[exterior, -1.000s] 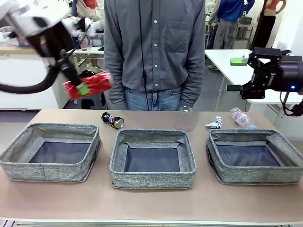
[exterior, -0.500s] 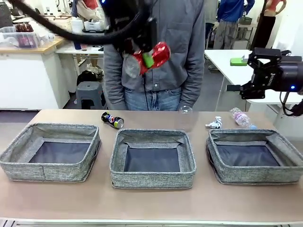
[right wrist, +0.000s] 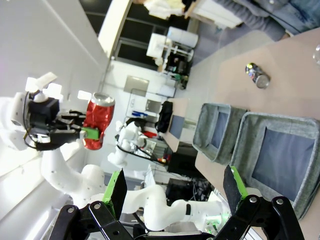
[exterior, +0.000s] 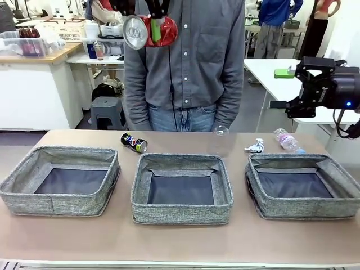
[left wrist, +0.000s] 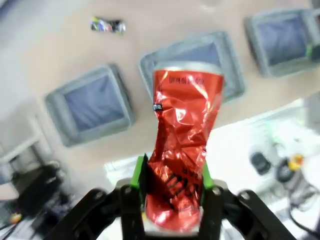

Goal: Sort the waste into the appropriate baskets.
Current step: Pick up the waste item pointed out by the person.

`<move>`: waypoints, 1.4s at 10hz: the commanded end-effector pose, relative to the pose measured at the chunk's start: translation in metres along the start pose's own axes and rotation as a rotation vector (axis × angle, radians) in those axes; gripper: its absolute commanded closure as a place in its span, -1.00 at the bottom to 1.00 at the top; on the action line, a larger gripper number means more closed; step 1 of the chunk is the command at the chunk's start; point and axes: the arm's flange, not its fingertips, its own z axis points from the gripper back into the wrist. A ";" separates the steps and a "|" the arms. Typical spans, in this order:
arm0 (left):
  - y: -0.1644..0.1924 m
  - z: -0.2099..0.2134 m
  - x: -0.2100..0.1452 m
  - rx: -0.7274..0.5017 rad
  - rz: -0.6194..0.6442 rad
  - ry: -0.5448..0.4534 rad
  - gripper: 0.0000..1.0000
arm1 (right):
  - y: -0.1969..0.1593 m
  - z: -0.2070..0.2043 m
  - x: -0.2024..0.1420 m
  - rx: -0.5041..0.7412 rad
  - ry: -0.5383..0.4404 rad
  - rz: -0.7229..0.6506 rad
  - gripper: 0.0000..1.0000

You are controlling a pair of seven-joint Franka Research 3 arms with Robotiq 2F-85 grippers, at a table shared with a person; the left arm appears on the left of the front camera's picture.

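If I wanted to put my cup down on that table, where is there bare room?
The widest bare strip runs along the table's near edge, in front of all three baskets. Behind the left basket, up to the dark blue soda can, is also free. Gaps between baskets are narrow. The far right is crowded: clear plastic cup, crumpled wrapper, clear plastic bottle.

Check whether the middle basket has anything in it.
Empty. In the front view the middle basket shows a bare dark bottom, and the red can is held up high in the left gripper, not dropped in.
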 end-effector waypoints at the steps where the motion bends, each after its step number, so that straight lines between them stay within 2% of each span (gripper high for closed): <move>1: 0.000 -0.008 0.001 -0.001 0.013 -0.059 0.12 | 0.004 -0.003 0.003 0.024 -0.016 -0.012 -1.00; 4: 0.000 -0.008 0.001 -0.001 0.013 -0.059 0.12 | 0.004 -0.003 0.003 0.024 -0.016 -0.012 -1.00; 5: -0.002 -0.002 0.008 -0.014 -0.002 -0.026 0.12 | 0.004 -0.003 0.003 0.024 -0.016 -0.012 -1.00; 6: -0.004 -0.001 0.015 -0.139 0.165 -0.064 0.12 | 0.004 -0.003 0.003 0.024 -0.016 -0.012 -1.00; 7: -0.014 0.007 0.033 -0.327 0.453 -0.234 0.12 | 0.004 -0.003 0.003 0.024 -0.016 -0.012 -1.00; 9: -0.026 0.002 0.043 -0.371 0.564 -0.226 0.12 | 0.004 -0.003 0.003 0.024 -0.016 -0.012 -1.00; 10: -0.009 0.007 0.034 -0.253 0.316 -0.101 0.12 | 0.004 -0.003 0.003 0.024 -0.016 -0.012 -1.00; 14: -0.009 0.007 0.034 -0.253 0.316 -0.101 0.12 | 0.004 -0.003 0.003 0.024 -0.016 -0.012 -1.00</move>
